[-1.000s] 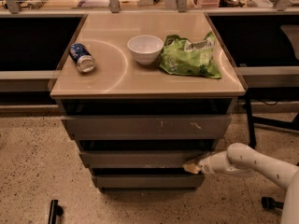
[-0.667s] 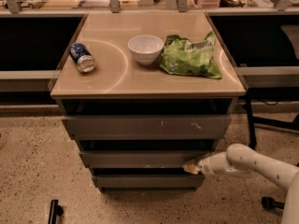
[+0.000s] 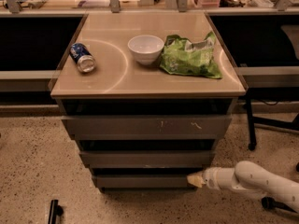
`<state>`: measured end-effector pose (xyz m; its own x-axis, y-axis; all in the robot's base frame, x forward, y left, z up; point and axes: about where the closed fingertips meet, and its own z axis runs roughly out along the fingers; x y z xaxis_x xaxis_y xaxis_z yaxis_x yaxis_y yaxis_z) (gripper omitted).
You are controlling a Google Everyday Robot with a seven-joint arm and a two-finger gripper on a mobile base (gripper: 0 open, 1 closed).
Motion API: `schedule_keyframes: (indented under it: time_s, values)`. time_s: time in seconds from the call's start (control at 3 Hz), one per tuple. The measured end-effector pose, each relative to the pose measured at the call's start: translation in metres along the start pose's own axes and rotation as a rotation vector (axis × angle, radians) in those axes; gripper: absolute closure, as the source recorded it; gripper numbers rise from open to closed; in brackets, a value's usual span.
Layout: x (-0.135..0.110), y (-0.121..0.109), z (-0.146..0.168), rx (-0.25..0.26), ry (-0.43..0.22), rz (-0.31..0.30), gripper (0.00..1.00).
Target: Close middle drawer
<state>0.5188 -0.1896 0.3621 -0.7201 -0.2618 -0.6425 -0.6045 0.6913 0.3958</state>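
Note:
The middle drawer (image 3: pixel 147 159) is the plain grey-brown front second from the top of the cabinet, with a dark gap above it. It stands slightly proud of the bottom front and is set back from the top one. My gripper (image 3: pixel 194 179) is low on the right, its pale tip closed to a single point. It sits by the right end of the bottom drawer front (image 3: pixel 140 181), just below the middle drawer's right corner. It holds nothing. My white arm (image 3: pixel 252 181) reaches in from the right edge.
The top drawer front (image 3: pixel 147 126) with pale scratch marks sticks out furthest. On the cabinet top (image 3: pixel 112 78) lie a blue can (image 3: pixel 82 57), a white bowl (image 3: pixel 145 48) and a green chip bag (image 3: pixel 191 56). A dark chair leg (image 3: pixel 251 125) stands to the right. A small dark object (image 3: pixel 54 211) lies on the speckled floor.
My gripper has dropped from the middle drawer's right end to the level of the bottom front, and has shifted slightly right. The drawers look much the same.

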Motion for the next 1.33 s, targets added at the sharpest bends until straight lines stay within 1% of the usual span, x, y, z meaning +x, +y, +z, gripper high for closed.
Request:
schedule_keyframes:
  time_s: [0.33, 1.33]
  values:
    - [0.0031, 0.0006, -0.0008, 0.001, 0.001, 0.004, 0.81]
    - [0.0031, 0.0007, -0.0007, 0.000, 0.001, 0.004, 0.11]
